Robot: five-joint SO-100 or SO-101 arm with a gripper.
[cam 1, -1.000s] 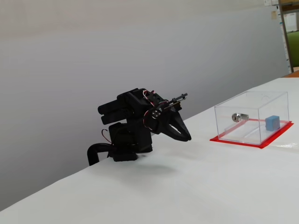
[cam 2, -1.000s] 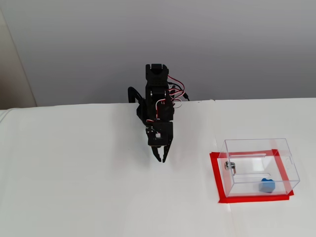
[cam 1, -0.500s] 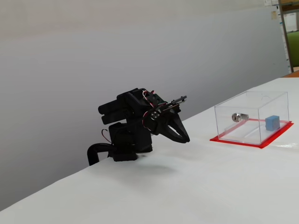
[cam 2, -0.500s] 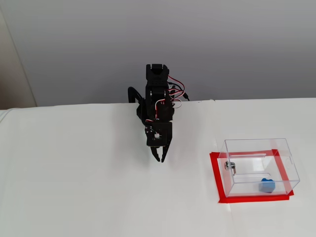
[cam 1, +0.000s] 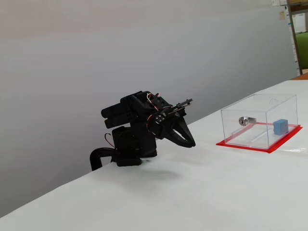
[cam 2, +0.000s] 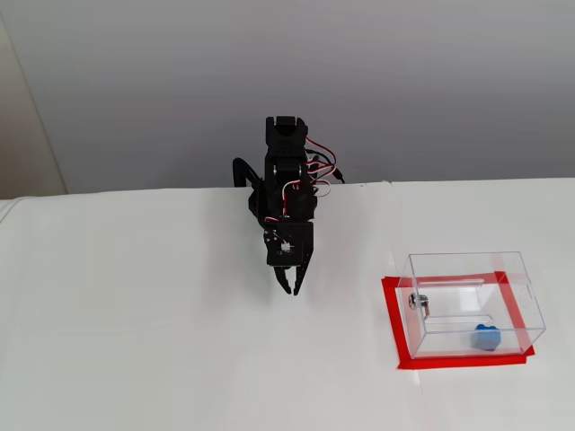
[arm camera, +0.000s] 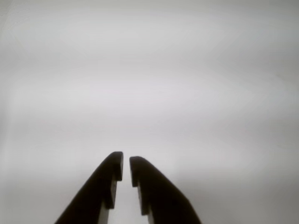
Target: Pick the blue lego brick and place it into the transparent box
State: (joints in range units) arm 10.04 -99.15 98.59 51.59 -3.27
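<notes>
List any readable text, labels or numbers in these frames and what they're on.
None readable. The arm, gripper, transparent box, blue lego brick and table carry no visible print. Papers on the shelving at top right of a fixed view are too small to read.

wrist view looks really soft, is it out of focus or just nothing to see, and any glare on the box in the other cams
Wrist view: the dark fingers have soft edges, blurred from closeness, over featureless white table. A fixed view: the transparent box shows faint pale reflections on its walls, and the blue lego brick stays clear through them. The other fixed view: even light, thin bright edges on the box, no strong glare.
</notes>
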